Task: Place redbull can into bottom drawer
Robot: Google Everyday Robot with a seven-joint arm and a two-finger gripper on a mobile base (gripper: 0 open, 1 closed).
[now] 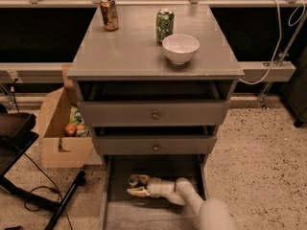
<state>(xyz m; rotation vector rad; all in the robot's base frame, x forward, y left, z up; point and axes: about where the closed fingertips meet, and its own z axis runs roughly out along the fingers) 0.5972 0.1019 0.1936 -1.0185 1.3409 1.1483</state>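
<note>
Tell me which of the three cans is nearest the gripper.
The redbull can, down in the bottom drawer right at the gripper; the copper-orange can and green can stand on the cabinet top.

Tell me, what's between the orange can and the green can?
Only bare cabinet top, in the camera view. The gripper is down in the bottom drawer, by the redbull can.

Silver redbull can (pixel 136 180) sits in open bottom drawer (pixel 160 169), against the hand (pixel 135 187)

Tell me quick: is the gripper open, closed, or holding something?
Gripper: low inside the bottom drawer, right beside the redbull can; open, not holding it.
</note>
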